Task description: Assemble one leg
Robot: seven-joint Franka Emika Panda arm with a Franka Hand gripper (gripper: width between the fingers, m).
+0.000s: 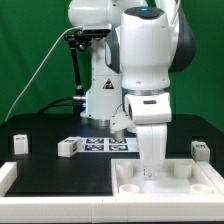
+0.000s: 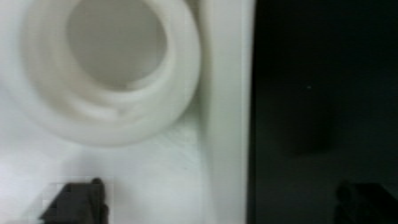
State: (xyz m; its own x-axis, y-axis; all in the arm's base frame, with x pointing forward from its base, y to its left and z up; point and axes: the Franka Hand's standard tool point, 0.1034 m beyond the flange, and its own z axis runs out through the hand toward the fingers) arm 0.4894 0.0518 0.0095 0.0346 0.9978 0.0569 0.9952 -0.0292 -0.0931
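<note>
wall: green backdrop [image 1: 30,50] | furniture: black tabletop [image 1: 70,170] | light: bright, even, no hard shadows

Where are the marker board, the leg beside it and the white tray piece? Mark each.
marker board [image 1: 100,145], exterior view, tags.
leg [image 1: 68,147], exterior view, tagged face.
white tray piece [image 1: 160,190], exterior view, front wall.

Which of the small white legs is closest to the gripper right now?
The leg on the exterior view's far right; the other two legs sit farther off, on the left.
</note>
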